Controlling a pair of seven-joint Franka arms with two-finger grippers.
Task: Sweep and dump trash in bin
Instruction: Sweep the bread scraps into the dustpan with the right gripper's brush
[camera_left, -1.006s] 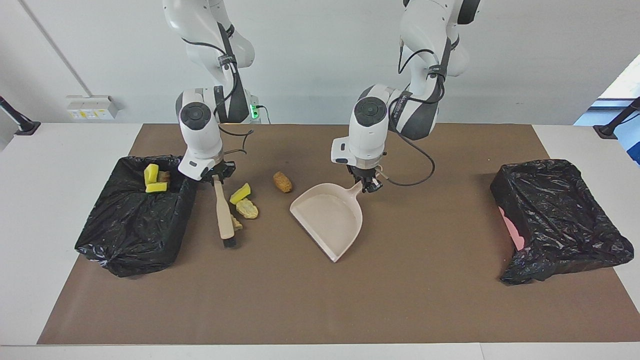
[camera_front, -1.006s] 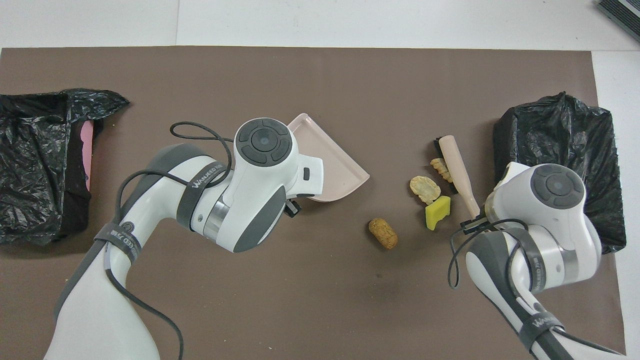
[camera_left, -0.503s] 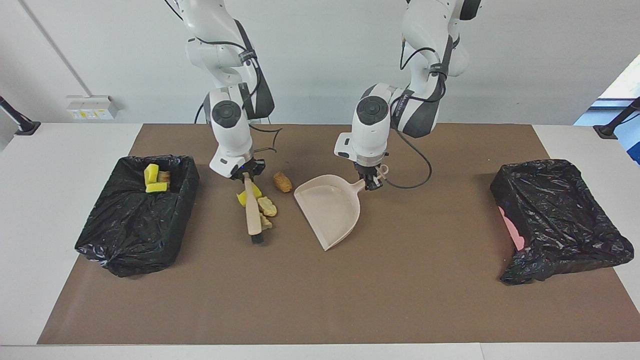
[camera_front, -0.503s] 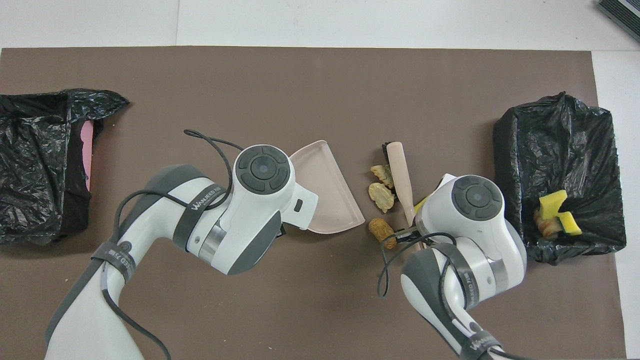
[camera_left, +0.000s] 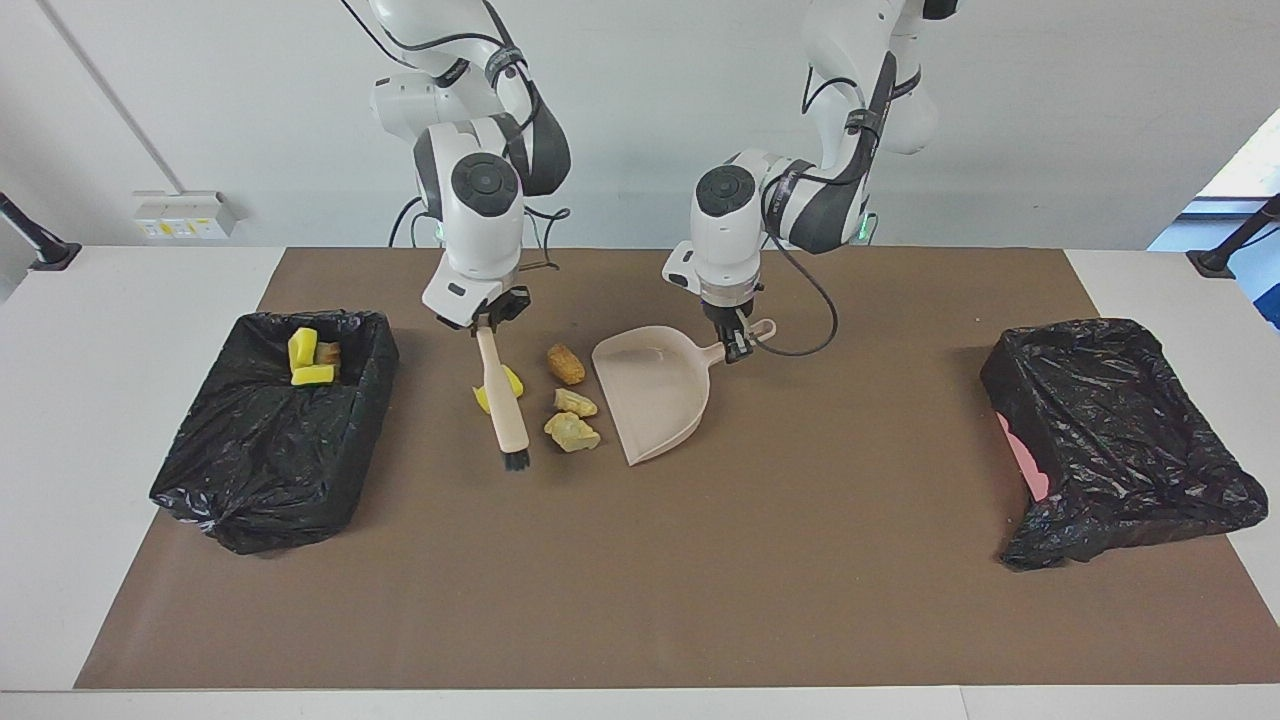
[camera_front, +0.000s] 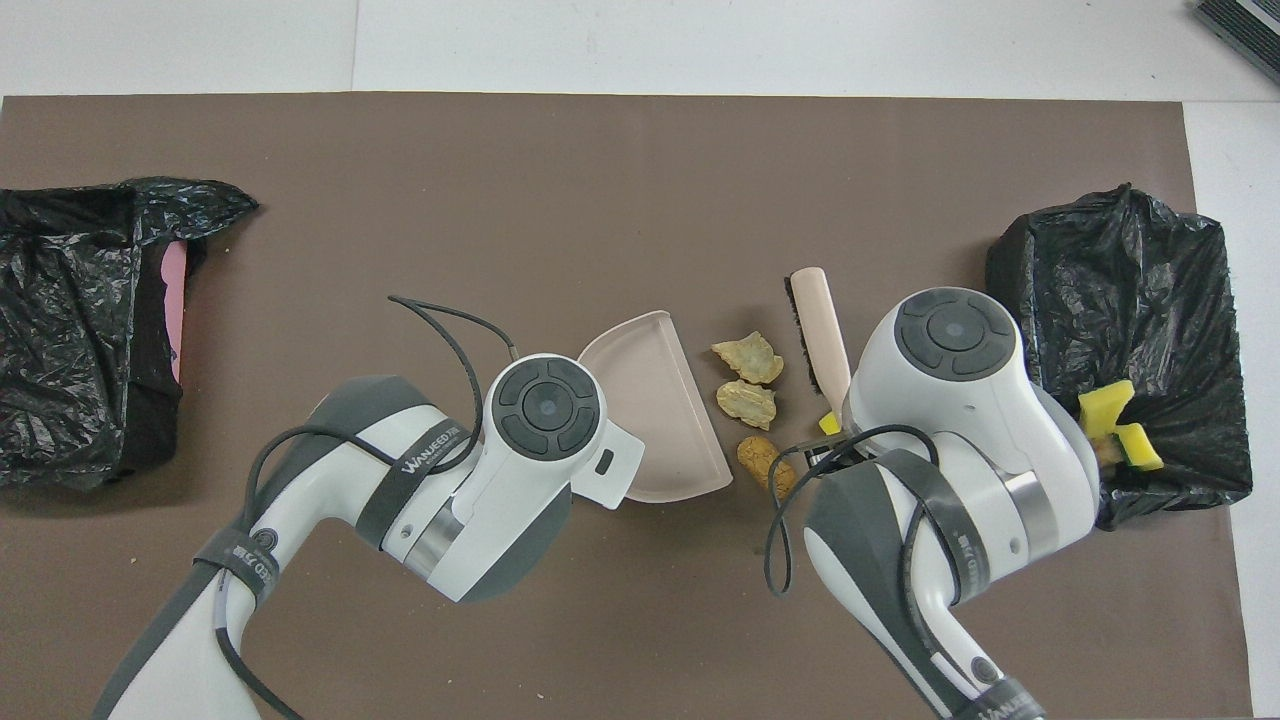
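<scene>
Swept toward the dustpan (camera_left: 655, 400) clenched in the left gripper (camera_left: 737, 349), trash (camera_left: 572, 432) trails the right gripper (camera_left: 484, 325)'s clamped brush (camera_left: 503, 400).

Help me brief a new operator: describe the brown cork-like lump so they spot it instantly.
Find the beige dustpan mid-table, held by the left gripper. Three trash pieces lie between it and the brush. The brown lump is nearest the robots: a dark, rounded cylinder, unlike the two pale, ragged pieces.

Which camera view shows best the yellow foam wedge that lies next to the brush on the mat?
The facing view. There the yellow foam wedge shows on both sides of the brush, which crosses in front of it. In the overhead view the right arm covers nearly all of it; only a small corner shows.
</scene>
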